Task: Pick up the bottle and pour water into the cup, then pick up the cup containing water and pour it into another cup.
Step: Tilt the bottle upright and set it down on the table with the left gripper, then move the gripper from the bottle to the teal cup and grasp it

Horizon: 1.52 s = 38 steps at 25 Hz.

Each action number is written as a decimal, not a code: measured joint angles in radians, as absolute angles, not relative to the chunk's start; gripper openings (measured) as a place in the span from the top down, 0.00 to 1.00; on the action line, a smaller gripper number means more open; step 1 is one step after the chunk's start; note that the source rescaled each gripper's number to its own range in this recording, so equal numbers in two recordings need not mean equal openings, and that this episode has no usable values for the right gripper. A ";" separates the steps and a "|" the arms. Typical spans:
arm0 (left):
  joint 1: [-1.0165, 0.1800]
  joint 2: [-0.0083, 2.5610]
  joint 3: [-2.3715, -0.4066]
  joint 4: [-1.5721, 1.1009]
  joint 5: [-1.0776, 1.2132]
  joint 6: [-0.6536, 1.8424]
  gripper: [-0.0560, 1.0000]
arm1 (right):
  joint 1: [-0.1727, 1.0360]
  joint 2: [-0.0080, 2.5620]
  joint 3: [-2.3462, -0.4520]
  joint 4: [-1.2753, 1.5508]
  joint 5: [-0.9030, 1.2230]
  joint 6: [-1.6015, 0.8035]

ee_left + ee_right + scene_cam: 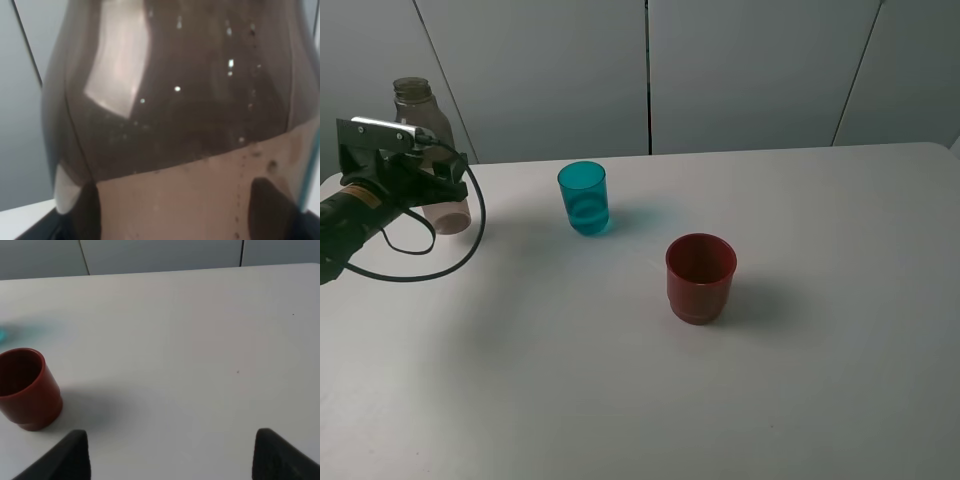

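The bottle (419, 104), smoky grey-brown with an open narrow neck, is held at the table's far left. My left gripper (432, 182) is shut on the bottle around its middle. In the left wrist view the bottle (175, 100) fills the picture, with dark fingers (270, 205) on either side of its pale lower part. The teal cup (584, 199) stands upright to the right of the bottle, apart from it. The red cup (700, 277) stands nearer the front, right of centre. My right gripper (172, 460) is open, well above the table beside the red cup (25, 387), holding nothing.
The white table (820, 380) reaches to a grey panelled wall (750, 70) at the back. A black cable (420, 270) loops from the left arm down onto the tabletop. The right arm is outside the exterior high view.
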State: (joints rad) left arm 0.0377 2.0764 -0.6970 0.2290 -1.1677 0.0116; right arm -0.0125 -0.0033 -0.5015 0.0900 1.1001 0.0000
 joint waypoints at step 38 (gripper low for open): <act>0.038 2.106 -0.704 0.250 -1.160 0.017 0.01 | -0.012 -0.003 -0.501 0.090 1.100 0.000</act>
State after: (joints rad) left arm 0.0377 2.1064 -0.7041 0.2502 -1.1600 0.0175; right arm -0.0125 -0.0033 -0.5015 0.0900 1.1001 0.0000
